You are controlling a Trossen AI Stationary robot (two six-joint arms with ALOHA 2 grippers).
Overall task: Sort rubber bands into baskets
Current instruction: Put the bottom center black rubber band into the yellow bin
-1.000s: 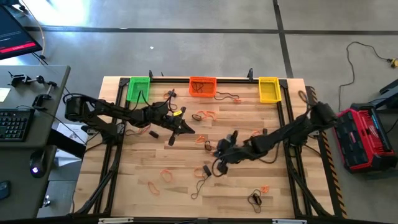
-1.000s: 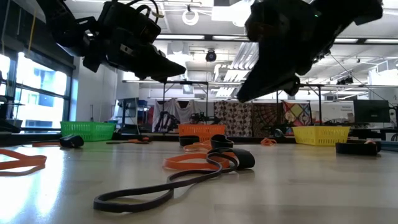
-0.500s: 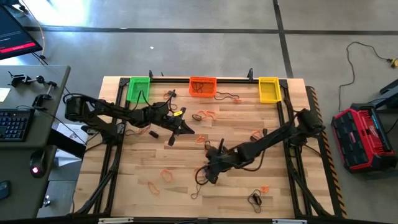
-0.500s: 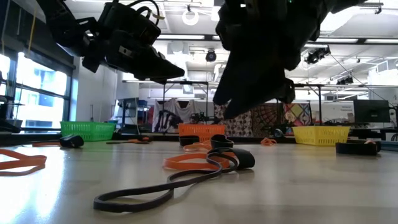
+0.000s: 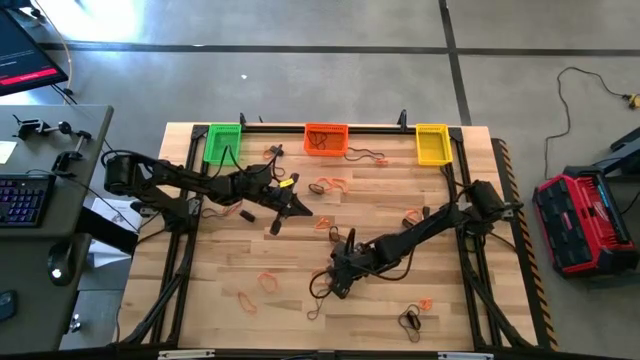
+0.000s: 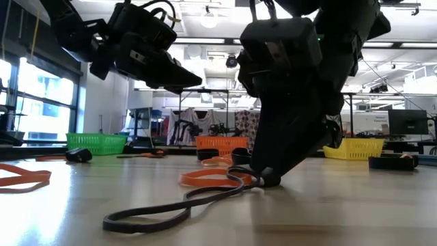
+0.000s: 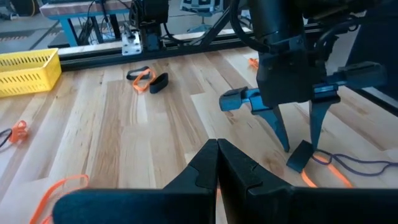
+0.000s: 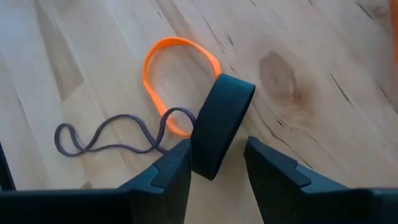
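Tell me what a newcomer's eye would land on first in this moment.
The right gripper, down at the wooden table near its middle, fingers open either side of a wide black band that lies by an orange loop and a thin dark one. The left gripper hangs shut above the table's left half. Green, orange and yellow baskets line the far edge.

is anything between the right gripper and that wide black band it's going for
Nothing visible. The right gripper is open with a finger on each side of the wide black band, which lies on the table. An orange band and a thin dark loop lie just beyond it, touching or overlapping, not in the fingers' path.
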